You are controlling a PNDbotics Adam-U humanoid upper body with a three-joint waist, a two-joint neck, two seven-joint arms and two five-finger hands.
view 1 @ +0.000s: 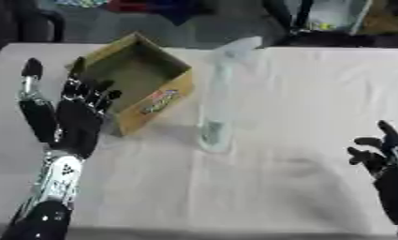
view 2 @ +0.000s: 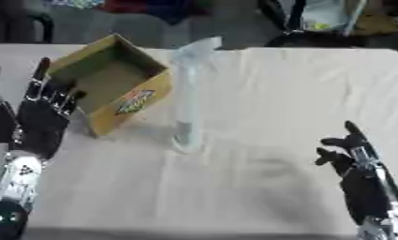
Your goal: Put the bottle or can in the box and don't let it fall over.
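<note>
A tall, clear bottle (view 1: 218, 93) stands upright on the worktop (view 1: 316, 93), near the middle of the scene, its pale upper end blurred and its base resting on the white cloth that covers the surface. Nothing holds it. Just to its left sits an open cardboard box (view 1: 140, 82), turned at an angle so one corner points toward the robot; its inside is brown and bare, and a coloured label shows on the outer wall that faces the bottle. The bottle stands outside the box, just beside that labelled wall, and whether the two touch cannot be told. The left hand (view 1: 75, 119) rises at the left side of the view, palm toward the camera and fingers (view 1: 91, 93) partly curled, their tips overlapping the near left corner of the box without gripping anything. The right hand (view 2: 357, 173) shows near the lower right corner, well apart from the bottle, held still above the worktop with its fingers (view 2: 337, 145) relaxed and slightly bent, holding nothing. Beyond the far edge of the worktop lie dark shapes and bits of coloured clutter too blurred to make out.
</note>
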